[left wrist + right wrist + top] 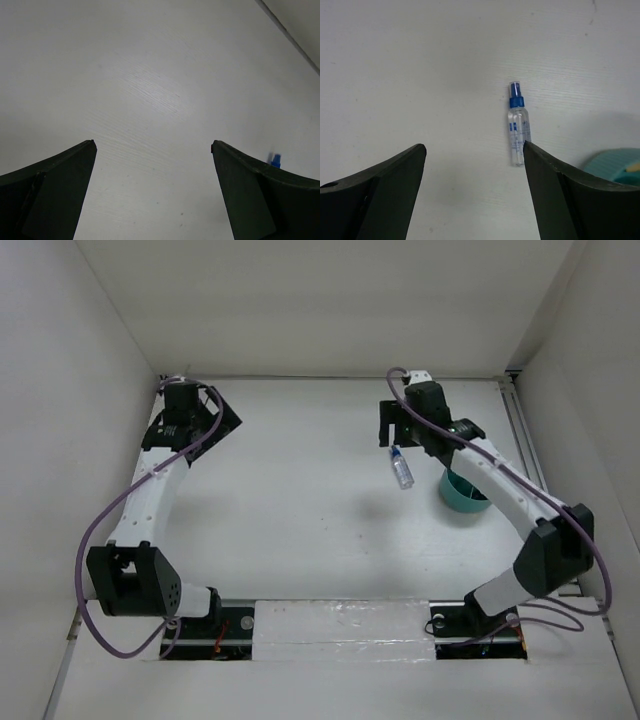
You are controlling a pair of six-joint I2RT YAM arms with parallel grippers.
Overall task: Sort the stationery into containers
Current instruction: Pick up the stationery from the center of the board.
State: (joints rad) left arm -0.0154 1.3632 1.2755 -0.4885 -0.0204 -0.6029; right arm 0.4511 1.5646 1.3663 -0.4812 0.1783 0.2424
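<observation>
Right hand (474,145) near clear blue-capped bottle (516,125)

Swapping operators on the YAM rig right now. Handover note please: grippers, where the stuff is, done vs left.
Left gripper: open, empty, over bare table at the far left.
Right gripper: open, empty, above the bottle.
Clear blue-capped bottle: lying flat on the table, left of the cup in the top view, not gripped.
Teal cup: partly hidden under the right arm. A pale yellow item shows inside; the rest of its contents can't be seen.
Done: no loose stationery shows in these views.
Left: nothing; the bottle isn't stationery.
</observation>
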